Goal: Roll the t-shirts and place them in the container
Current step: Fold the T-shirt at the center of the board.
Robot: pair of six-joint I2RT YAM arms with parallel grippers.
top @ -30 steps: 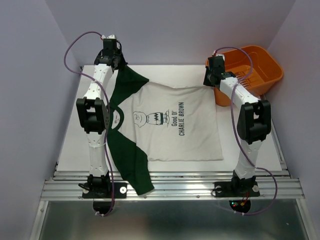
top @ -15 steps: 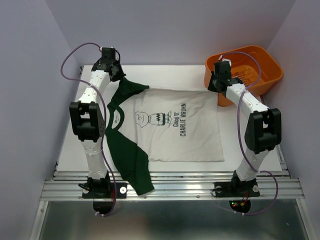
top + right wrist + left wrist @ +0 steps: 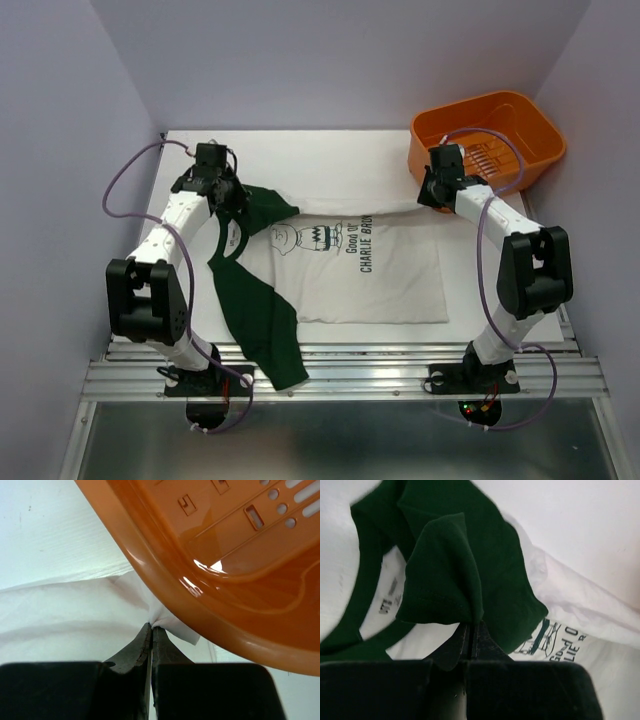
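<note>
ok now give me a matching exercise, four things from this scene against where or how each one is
1 left gripper
2 right gripper
3 basket
4 near sleeve

a far right corner of table
b shut on white t-shirt corner
c shut on dark green cloth
d stretched toward the near edge

Pairs: 1-c, 2-b, 3-a, 4-d

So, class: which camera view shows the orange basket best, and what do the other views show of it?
The top external view: nearly the whole orange basket shows, rim and inside. The right wrist view gives only a close part of its rim and inside; the left wrist view shows none of it.
</note>
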